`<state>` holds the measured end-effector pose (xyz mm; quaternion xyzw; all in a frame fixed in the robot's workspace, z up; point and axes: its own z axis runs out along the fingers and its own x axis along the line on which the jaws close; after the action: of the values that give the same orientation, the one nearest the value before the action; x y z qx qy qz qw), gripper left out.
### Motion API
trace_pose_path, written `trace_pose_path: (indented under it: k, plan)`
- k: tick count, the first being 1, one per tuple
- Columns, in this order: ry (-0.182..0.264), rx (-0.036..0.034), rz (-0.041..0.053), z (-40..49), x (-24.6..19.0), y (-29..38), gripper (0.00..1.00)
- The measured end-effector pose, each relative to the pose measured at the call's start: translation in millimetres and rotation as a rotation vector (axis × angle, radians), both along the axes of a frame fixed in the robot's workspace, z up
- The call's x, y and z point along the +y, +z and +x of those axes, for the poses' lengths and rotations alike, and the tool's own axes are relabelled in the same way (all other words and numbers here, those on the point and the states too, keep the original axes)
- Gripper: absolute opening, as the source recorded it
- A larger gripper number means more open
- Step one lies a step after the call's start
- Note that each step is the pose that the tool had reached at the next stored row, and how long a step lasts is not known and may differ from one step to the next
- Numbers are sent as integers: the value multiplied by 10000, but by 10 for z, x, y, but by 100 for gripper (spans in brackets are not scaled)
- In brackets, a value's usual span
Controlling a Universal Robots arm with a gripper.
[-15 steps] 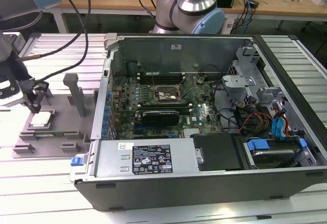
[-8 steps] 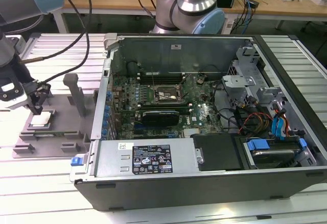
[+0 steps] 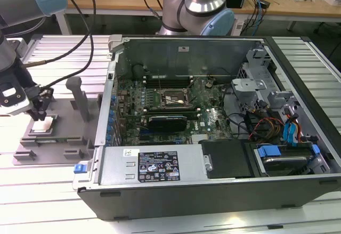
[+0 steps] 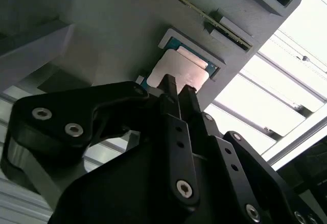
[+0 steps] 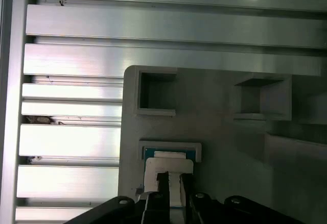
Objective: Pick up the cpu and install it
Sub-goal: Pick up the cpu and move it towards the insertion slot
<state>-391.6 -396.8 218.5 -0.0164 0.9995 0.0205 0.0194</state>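
Gripper [image 4: 177, 87]: fingers drawn together, only a thin slit between them, nothing clamped that we can see. In the second wrist view its tips stand right over the near edge of the cpu [image 4: 178, 67].

The cpu lies flat, metal top up, in a shallow framed pocket of the grey fixture plate [image 3: 64, 138]. A thin blue-green edge shows around the lid. The plate rests on the slatted aluminium table [image 5: 71, 147], on the exterior view's left, just beside the open computer case [image 3: 224, 191]. Inside the case is the motherboard, with the black socket frame [image 3: 169, 99] well apart from the cpu.

Progress, as we judge it: early. The arm is placed over the chip, but the pick-up is not done — the cpu sits in its pocket, and carrying and seating it in the socket are left.

Hard to make out:
- whether the fingertips touch the lid or hang just above it — we cannot tell
- the near part of the cpu, covered by the fingers in both wrist views
- whether the socket's cover is open, too small to judge from the exterior view
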Motion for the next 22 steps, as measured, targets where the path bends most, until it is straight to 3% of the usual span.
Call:
trace_pose_path:
  k: [4,5,6,7,10,13,16,18,19,22]
  plan:
    - [0,0,-1,0,0,0,42]
    - [0,0,0,0,0,0,54]
    - [0,0,-1,0,0,0,54]
    - [0,-1,-1,0,0,-1,60]
    - [0,5,-36,3,0,-46,60]
    - [1,26,-282,4,8,-90,60]
    - [2,25,-320,3,24,-145,60]
    - [-1,26,-322,2,25,-148,60]
    - [0,26,-323,2,24,-148,68]
    - [0,25,-331,3,29,-204,68]
